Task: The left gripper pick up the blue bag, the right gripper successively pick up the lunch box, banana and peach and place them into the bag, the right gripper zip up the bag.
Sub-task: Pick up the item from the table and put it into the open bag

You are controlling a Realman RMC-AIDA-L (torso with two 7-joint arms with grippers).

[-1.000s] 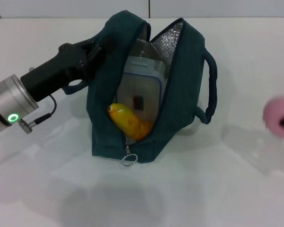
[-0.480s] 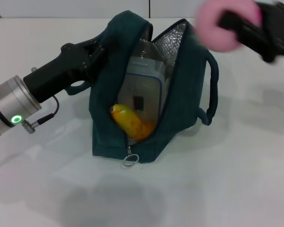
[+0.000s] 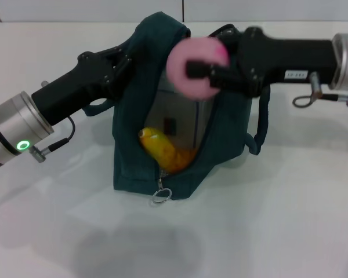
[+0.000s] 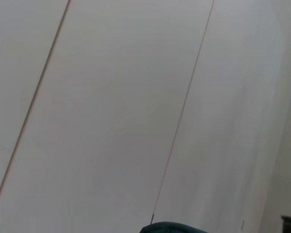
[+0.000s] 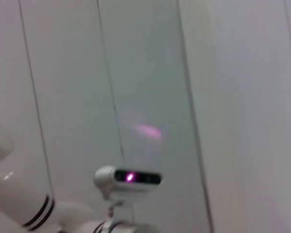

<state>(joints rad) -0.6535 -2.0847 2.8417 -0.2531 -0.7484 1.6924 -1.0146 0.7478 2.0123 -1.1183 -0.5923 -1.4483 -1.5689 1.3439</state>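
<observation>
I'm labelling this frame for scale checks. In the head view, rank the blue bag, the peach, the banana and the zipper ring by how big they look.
1. blue bag
2. peach, though it is held above the bag, nearer the camera, by the right gripper
3. banana, partly hidden inside the bag, so its order against the peach is unsure
4. zipper ring

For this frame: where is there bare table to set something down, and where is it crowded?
Bare table runs in front of the blue bag and to its right, below the right end effector. A smaller patch lies below the left end effector. It is crowded at the bag's mouth: the peach hangs there above the banana, with the left end effector gripping the bag's outer left side.
</observation>
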